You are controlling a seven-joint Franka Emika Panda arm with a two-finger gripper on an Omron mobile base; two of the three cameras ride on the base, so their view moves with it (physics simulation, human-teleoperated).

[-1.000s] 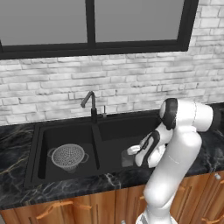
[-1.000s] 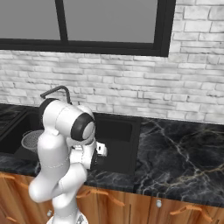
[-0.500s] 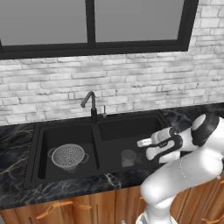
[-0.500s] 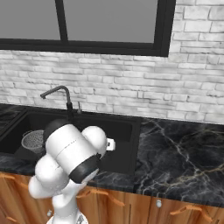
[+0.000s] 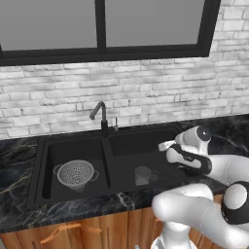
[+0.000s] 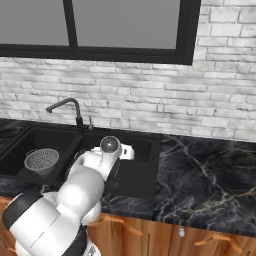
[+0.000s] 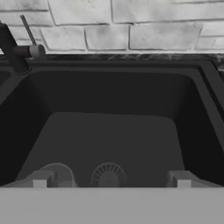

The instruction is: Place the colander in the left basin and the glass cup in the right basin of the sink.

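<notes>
A black marbled tabletop (image 5: pixel 19 160) runs under a whitewashed brick wall (image 5: pixel 146 92) and a dark-framed window (image 5: pixel 102 29), with wooden cabinet fronts (image 5: pixel 87 231) below, and the matte-black sink (image 5: pixel 39 165) is sunk into it with its curved faucet (image 5: pixel 99 116) at the middle of the back edge. In the left basin (image 5: pixel 63 151) the colander (image 5: pixel 75 173) sits upright on the floor, and past the divider the glass cup (image 5: pixel 142 175) stands upright in the right basin (image 5: pixel 141 143), close to the round drain (image 7: pixel 108 175). Further right, the end effector (image 7: pixel 111 179) hangs over the right basin with its finger tips (image 7: pixel 41 179) spread wide and nothing between them, apart from the cup.
</notes>
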